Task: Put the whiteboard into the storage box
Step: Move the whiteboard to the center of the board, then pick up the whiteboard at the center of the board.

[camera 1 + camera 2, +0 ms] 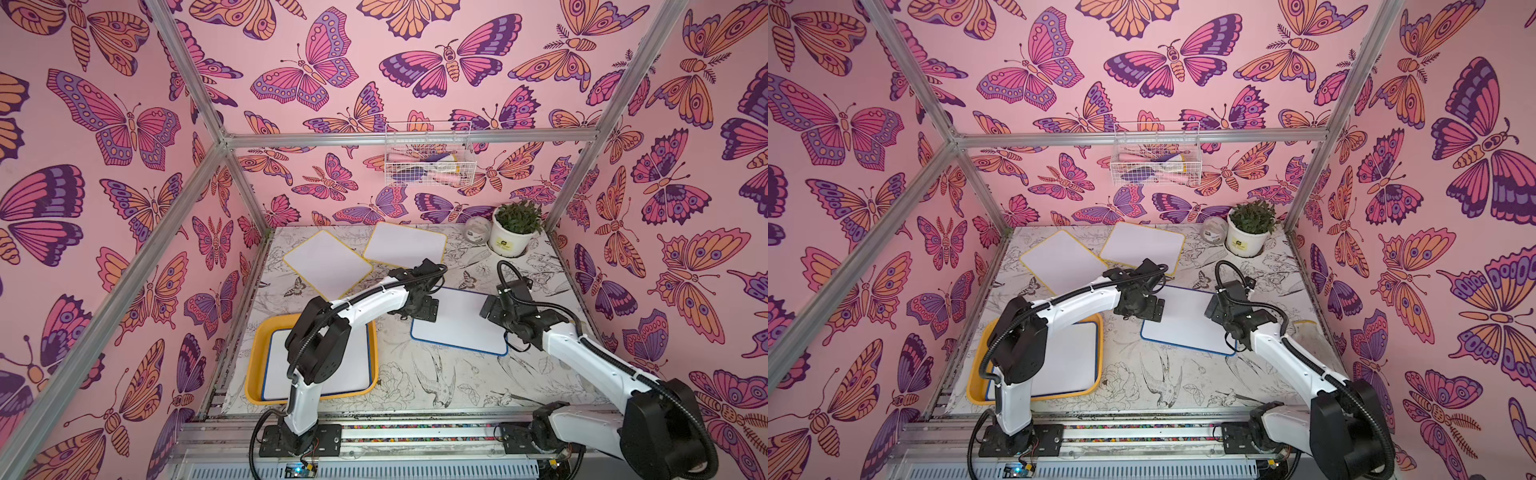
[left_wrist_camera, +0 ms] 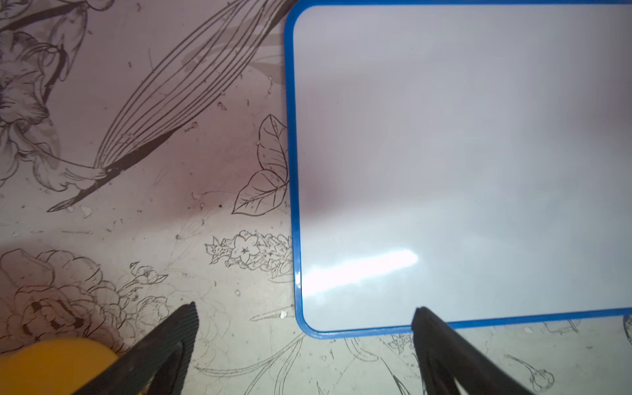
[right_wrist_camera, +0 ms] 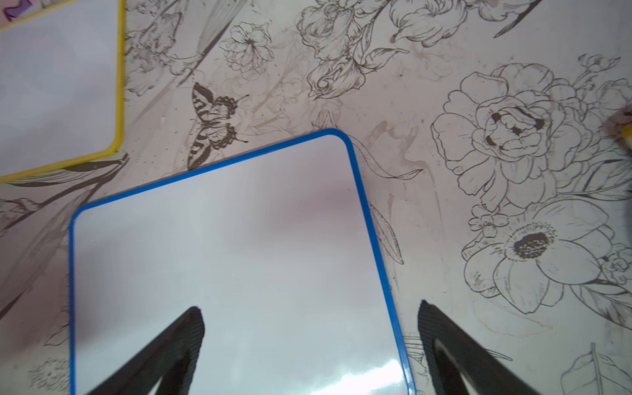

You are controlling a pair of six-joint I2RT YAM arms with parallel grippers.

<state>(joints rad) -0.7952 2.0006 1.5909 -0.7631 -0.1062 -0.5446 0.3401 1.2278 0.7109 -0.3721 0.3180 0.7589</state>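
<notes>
Floral tabletop (image 1: 415, 374) bears the blue-rimmed whiteboard (image 1: 461, 320); we hold left fingers (image 2: 171, 342) spread astride one corner, right fingers (image 3: 178, 342) spread astride the opposite edge.

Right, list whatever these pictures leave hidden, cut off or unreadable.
Whiteboard inside the storage box: both top views, the left arm covers much of it.
Wire basket contents: both top views, too small behind the mesh.
Plant pot label: both top views, too small to read.
Blue-framed whiteboard: left wrist view, cut off by the picture edge.
Left gripper: left wrist view, whether its fingertips touch that board cannot be told.
</notes>
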